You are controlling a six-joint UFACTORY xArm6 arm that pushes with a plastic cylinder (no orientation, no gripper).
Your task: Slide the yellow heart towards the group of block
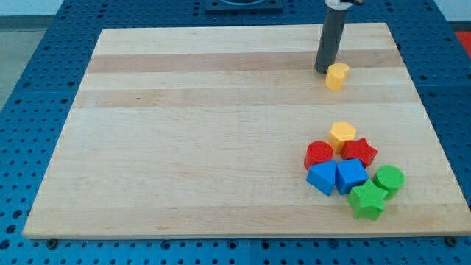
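The yellow heart (337,76) lies near the view's top right on the wooden board (184,132). My tip (324,71) rests just to the heart's upper left, touching or nearly touching it. A group of blocks sits at the view's lower right: a yellow hexagon (342,135), a red cylinder (319,154), a red star (360,152), a blue triangle-like block (321,178), a blue cube (351,176), a green cylinder (388,179) and a green star (366,200). The heart is well above the group.
The board lies on a blue perforated table (29,110). The board's right edge runs close to the green cylinder.
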